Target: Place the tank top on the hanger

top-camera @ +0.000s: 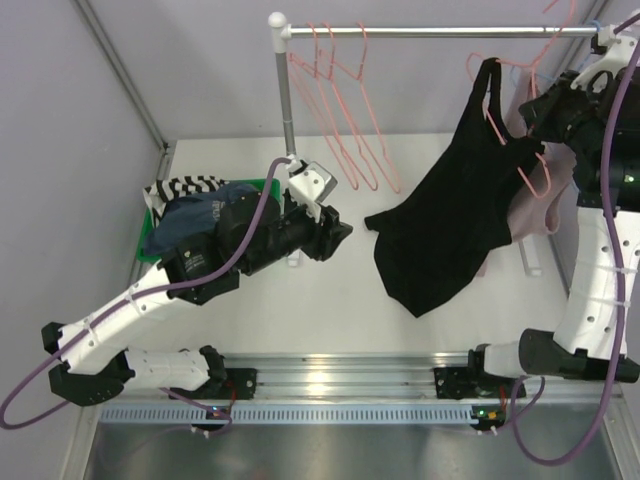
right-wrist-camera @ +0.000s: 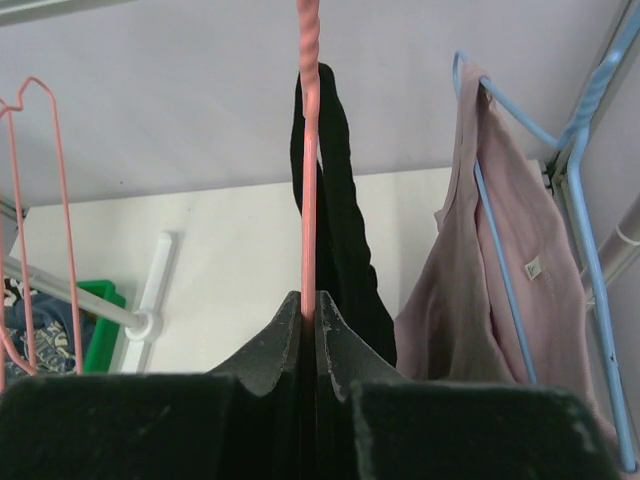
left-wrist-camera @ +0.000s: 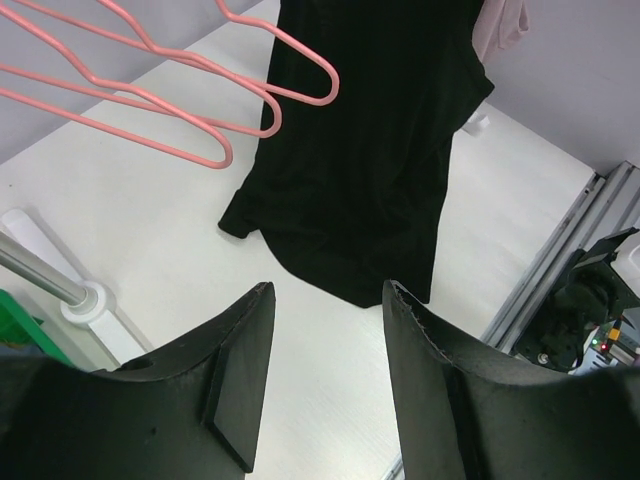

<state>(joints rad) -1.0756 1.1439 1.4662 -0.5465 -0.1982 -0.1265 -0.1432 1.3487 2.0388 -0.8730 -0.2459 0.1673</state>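
Right arm raised high beside the metal rail (top-camera: 440, 32); right gripper (right-wrist-camera: 310, 312) clamped on the thin salmon-pink wire hanger (right-wrist-camera: 308, 150). Left arm stretched forward; left gripper (left-wrist-camera: 325, 295) has its jaws apart and empty. The plain black fabric tank top (top-camera: 450, 220) hangs below the right gripper, one strap apparently over the hanger.

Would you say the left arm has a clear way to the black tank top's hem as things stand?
Probably yes: the left arm faces the tank top with jaws open and only bare table between; the pink hangers hang off to one side.
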